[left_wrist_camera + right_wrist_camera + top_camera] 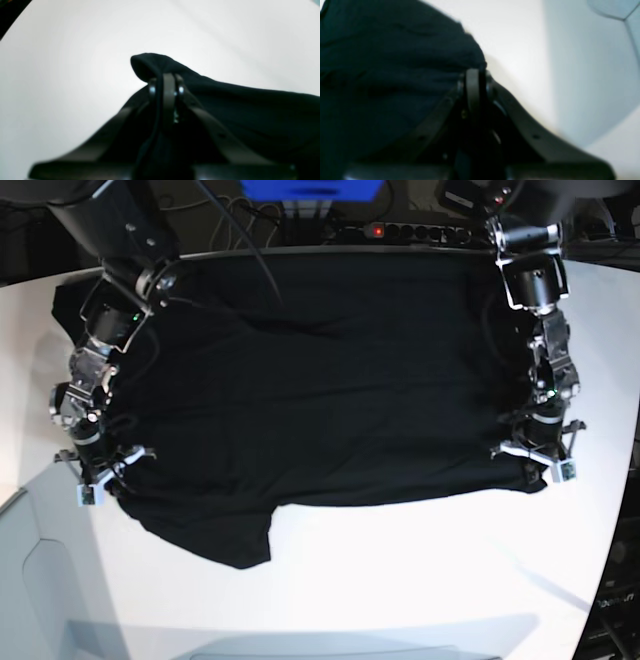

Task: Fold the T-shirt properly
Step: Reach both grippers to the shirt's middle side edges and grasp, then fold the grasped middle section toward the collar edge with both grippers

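The black T-shirt (320, 380) lies spread across the white table (400, 580), with one sleeve (235, 540) sticking out toward the front. On the right side of the base view my left gripper (535, 465) sits at the shirt's edge. The left wrist view shows the left gripper (166, 80) shut on a raised fold of the black cloth (250, 112). My right gripper (100, 485) is at the shirt's opposite edge on the left. In the right wrist view the right gripper (473, 75) is shut on a bunched edge of the shirt (382, 62).
A power strip (400, 230) with a red light, cables and a blue box (310, 188) stand behind the table's far edge. A pale grey surface (40, 580) lies beyond the table's front left corner, and the same grey surface (582, 75) shows in the right wrist view.
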Robot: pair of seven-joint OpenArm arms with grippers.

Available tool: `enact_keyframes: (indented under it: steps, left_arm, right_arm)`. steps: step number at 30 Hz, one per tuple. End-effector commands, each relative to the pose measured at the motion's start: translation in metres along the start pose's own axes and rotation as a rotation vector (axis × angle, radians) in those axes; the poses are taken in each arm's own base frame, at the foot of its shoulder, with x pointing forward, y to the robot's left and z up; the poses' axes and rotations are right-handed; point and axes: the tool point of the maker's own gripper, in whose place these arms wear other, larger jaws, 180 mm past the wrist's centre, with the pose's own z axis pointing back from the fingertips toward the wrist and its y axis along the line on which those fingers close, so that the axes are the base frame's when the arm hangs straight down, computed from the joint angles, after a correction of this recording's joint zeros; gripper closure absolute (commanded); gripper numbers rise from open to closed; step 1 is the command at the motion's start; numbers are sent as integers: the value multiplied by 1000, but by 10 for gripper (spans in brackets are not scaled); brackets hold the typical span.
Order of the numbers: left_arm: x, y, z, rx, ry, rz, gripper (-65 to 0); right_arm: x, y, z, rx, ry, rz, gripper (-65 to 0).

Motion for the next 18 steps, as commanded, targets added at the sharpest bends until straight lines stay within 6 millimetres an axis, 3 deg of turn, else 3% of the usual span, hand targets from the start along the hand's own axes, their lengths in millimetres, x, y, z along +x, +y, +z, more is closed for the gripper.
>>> enact_keyframes:
  steps: [1, 7, 11, 18]
  left_arm:
    - [26, 3, 0, 3, -73, -4, 0]
    - [33, 0, 15, -11, -110, -35, 0]
    - [46, -7, 28, -29, -156, -60, 0]
    - [36, -22, 60, -65, -173, -91, 0]
  right_arm:
    - [28, -15, 3, -39, -75, 19, 0]
    - [40, 2, 22, 3, -135, 59, 0]
    - [50, 1, 48, -15, -217, 40, 0]
    - [36, -2, 90, -32, -260, 24, 0]
